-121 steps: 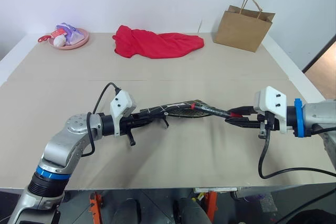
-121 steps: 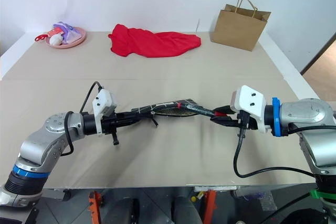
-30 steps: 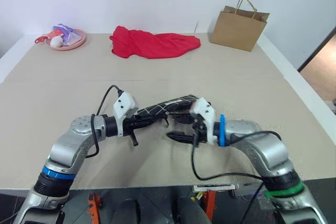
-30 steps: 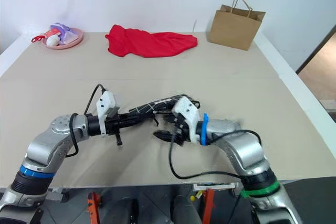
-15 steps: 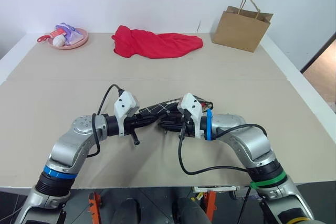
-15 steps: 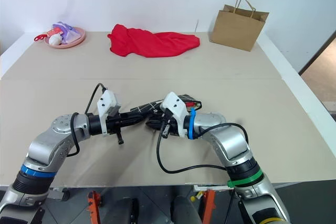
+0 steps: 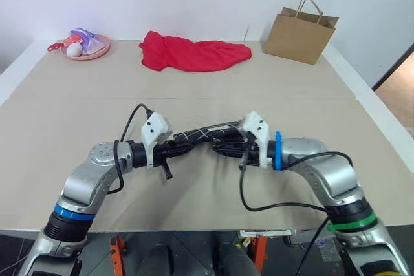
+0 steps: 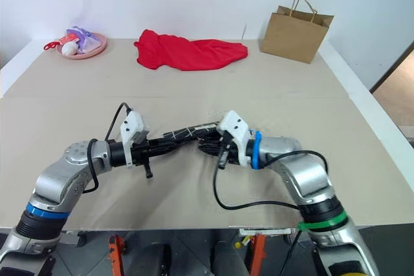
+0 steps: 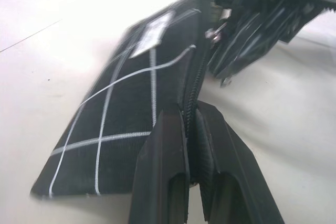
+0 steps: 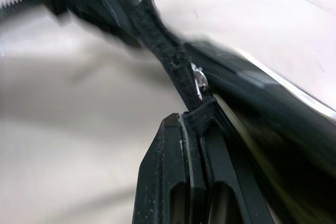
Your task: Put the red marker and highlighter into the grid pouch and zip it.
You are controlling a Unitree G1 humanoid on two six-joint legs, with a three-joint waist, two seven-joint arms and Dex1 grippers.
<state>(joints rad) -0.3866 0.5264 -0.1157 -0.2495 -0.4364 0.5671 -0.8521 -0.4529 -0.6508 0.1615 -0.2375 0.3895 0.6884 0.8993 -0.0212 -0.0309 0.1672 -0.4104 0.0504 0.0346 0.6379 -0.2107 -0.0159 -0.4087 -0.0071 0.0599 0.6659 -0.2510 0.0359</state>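
While both arms meet over the middle of the table (image 7: 77, 105), near its front edge, the grid pouch (image 7: 206, 133) hangs between them, lifted above the surface. It is a flat, long piece of black woven fabric with thin white lines that cross in squares, and a small white label (image 9: 152, 34) is sewn on one side. A black toothed zipper (image 9: 193, 90) runs along its upper edge.

The left gripper (image 9: 192, 129) is closed tightly on the left end of the pouch, and its two smooth black fingers pinch the zipper edge between them. The right gripper (image 10: 195, 124) is also closed. It holds the black zipper cord (image 10: 168, 59), a flat textile strip with a rough weave, which goes through a small shiny metal pull (image 10: 199, 81). This gripper stands near the right end of the pouch.

The marker and the highlighter cannot be made out, so I cannot tell whether they are inside the pouch.

At the back edge of the table a crumpled red cloth (image 7: 191, 52) lies in soft folds. Near the back right corner a brown paper bag (image 7: 300, 31) stands upright with twisted paper handles. Near the back left corner there is a round pink plate (image 7: 84, 46) with small objects on it. The table surface is matte, plain beige.
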